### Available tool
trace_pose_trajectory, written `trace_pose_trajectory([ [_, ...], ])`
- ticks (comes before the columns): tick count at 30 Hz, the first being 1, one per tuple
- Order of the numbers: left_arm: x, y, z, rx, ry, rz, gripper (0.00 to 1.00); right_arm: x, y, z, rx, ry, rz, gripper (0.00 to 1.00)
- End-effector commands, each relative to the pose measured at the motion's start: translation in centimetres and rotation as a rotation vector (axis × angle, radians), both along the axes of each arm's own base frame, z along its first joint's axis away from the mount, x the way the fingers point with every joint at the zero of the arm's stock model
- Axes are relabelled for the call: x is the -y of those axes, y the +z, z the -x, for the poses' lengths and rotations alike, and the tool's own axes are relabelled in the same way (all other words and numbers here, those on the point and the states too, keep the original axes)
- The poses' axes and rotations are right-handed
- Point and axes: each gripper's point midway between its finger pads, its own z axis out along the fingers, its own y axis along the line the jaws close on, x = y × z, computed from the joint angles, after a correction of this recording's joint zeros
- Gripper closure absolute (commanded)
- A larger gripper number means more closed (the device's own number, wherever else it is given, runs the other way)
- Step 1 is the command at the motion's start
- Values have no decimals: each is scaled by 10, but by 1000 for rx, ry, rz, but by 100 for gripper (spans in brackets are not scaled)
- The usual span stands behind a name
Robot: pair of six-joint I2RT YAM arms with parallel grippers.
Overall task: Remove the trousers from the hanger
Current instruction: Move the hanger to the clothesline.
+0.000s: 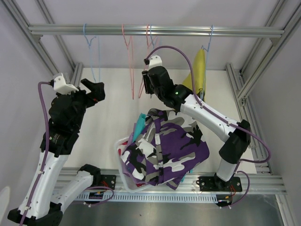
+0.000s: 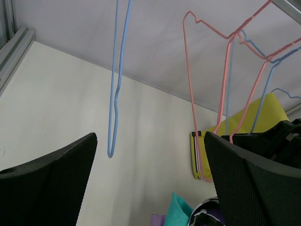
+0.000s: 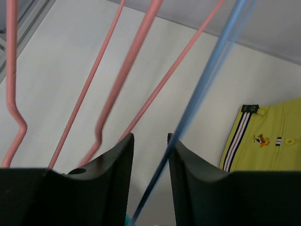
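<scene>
Right gripper [image 3: 149,139] left of mustard shorts [image 3: 270,141]

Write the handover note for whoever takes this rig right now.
Left tool: open, empty, raised by a bare blue hanger.
Right tool: jaws slightly apart around a blue hanger wire, gripping nothing.
Camouflage shorts top the pile in the basket; teal shorts poke out beneath.
Done: the other hangers in view hang bare.
Left: mustard yellow shorts still on their hanger at the rail's right end.
</scene>
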Motion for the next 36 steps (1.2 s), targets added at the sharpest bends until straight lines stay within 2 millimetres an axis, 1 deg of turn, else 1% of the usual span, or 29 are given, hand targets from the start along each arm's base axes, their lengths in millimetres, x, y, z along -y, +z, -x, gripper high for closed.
trace_pose_trajectory([
  [1, 2, 5, -1, 9, -12, 18, 1, 21, 55, 16, 80, -25, -57, 59],
  [4, 2, 7, -2, 8, -19, 22, 1, 29, 68, 27, 102, -23, -70, 57],
  [6, 2, 4, -3, 1, -19, 19, 1, 33, 74, 33, 108, -19, -80, 55],
  [7, 2, 4, -4, -1, -19, 18, 1, 36, 82, 39, 117, -17, -93, 55],
  [8, 1, 3, -5, -2, -19, 18, 1, 37, 86, 42, 121, -15, -97, 54],
  [10, 2, 3, -5, -4, -25, 18, 1, 41, 90, 48, 125, -16, -99, 49],
  [11, 2, 2, -6, -7, -24, 17, 1, 45, 96, 52, 132, -16, -106, 48],
  [13, 2, 2, -7, -10, -24, 14, 1, 48, 98, 57, 134, -16, -104, 43],
  [14, 1, 2, -8, -10, -21, 11, 0, 51, 102, 62, 140, -11, -112, 40],
  [17, -2, 3, -10, -6, -9, -17, 1, 55, 104, 69, 138, -5, -120, 38],
  [18, -4, 0, -12, -17, -5, -43, 0, 60, 106, 74, 141, -5, -129, 37],
  [19, -6, 3, -12, -17, 5, -54, 0, 61, 107, 77, 141, 2, -135, 37],
  [23, -20, -3, -18, -47, 80, -118, 1, 75, 109, 93, 148, 15, -157, 36],
  [24, -22, -4, -19, -52, 84, -140, 0, 78, 101, 95, 139, 15, -145, 36],
  [25, -22, -8, -22, -69, 84, -151, 1, 86, 106, 101, 150, 14, -160, 36],
  [26, -21, -8, -24, -74, 82, -160, 1, 90, 106, 103, 154, 12, -159, 36],
  [28, -17, -19, -32, -114, 63, -189, 1, 102, 102, 110, 156, 5, -154, 36],
  [30, -11, -25, -38, -136, 30, -204, 1, 109, 98, 114, 157, 3, -149, 35],
  [31, -9, -36, -45, -174, 23, -216, 1, 117, 96, 117, 158, -3, -147, 35],
  [32, -5, -45, -53, -210, 7, -237, 8, 130, 91, 124, 157, -10, -142, 35],
  [34, -3, -53, -58, -231, -3, -247, 19, 133, 90, 126, 158, -10, -144, 34],
  [35, 0, -56, -59, -239, -18, -247, 23, 137, 89, 128, 159, -13, -145, 34],
  [36, 1, -61, -63, -252, -19, -252, 31, 143, 87, 131, 161, -15, -145, 34],
])
